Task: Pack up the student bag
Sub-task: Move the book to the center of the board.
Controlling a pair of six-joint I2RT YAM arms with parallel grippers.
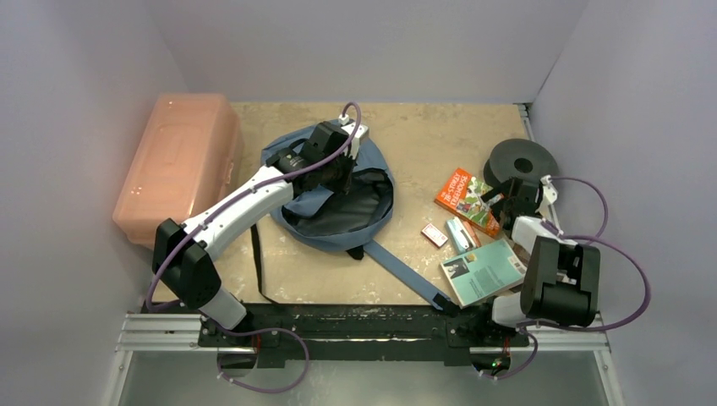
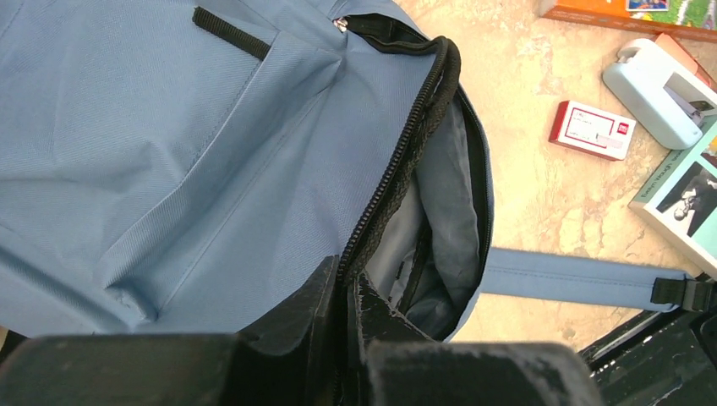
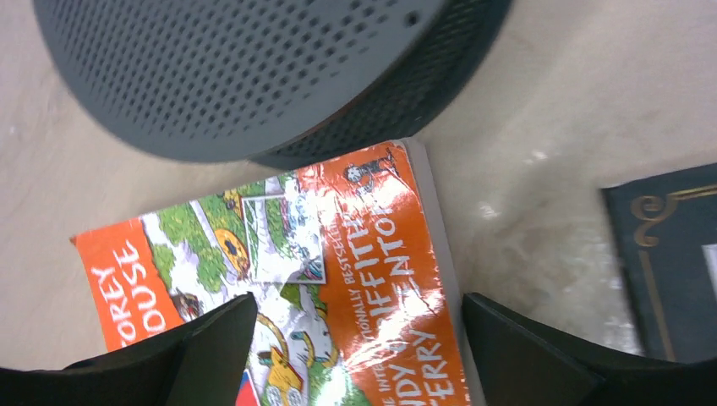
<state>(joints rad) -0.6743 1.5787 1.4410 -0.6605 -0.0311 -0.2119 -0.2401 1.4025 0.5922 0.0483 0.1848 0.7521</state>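
Tabletop [image 1: 423, 144] mottled beige, walls [image 1: 363, 42] pale grey, left gripper [image 2: 348, 288] clamped on student bag [image 2: 169, 152], right gripper [image 3: 355, 326] apart over orange book [image 3: 363, 237]

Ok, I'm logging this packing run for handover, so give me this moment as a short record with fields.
bag: soft blue-grey fabric student bag, main zip open, grey lining showing
left gripper: shut on the bag's zipper edge
right gripper: open, above the orange paperback book
outside bag: teal book, small red-and-white box, pale blue stapler, all on the table
also present: dark perforated round container; salmon-pink plastic box
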